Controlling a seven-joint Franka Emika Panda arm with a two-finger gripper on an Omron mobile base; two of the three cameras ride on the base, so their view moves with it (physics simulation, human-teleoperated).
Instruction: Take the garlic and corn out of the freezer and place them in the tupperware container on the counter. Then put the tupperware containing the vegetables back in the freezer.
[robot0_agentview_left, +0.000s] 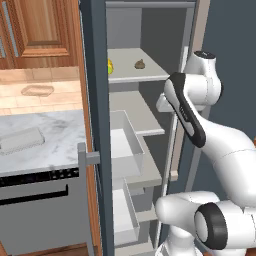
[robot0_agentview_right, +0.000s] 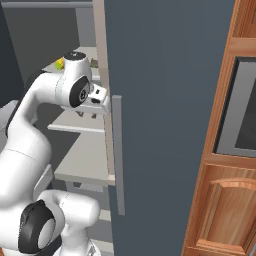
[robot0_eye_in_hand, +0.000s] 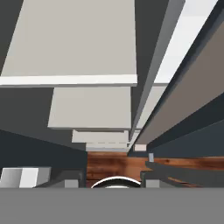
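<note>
The gripper (robot0_agentview_right: 100, 102) sits just inside the open freezer (robot0_agentview_left: 97, 125), close to the inner edge of its door (robot0_agentview_right: 165, 100), and it points downward along the stack of pale shelves. Both fingertips show in the pictures, and the jaws are wide open, and nothing is visible between them, so I judge that it holds nothing. From the gripper, both vegetables lie higher and deeper in the freezer, on the upper shelf (robot0_agentview_left: 142, 76). The garlic (robot0_agentview_left: 140, 64) rests near the middle of that shelf, nearer to the hand. The corn (robot0_agentview_left: 110, 66) rests at the far side of the same shelf, against the wall of the freezer that is toward the counter (robot0_agentview_left: 50, 132); this wall hides part of it, so I cannot tell which way its long axis runs. In my judgement, the hand must first rise and turn toward the back of the shelf before any grasp. The tupperware container (robot0_agentview_left: 37, 90) waits on the counter, well apart from the freezer, beyond that wall.
</note>
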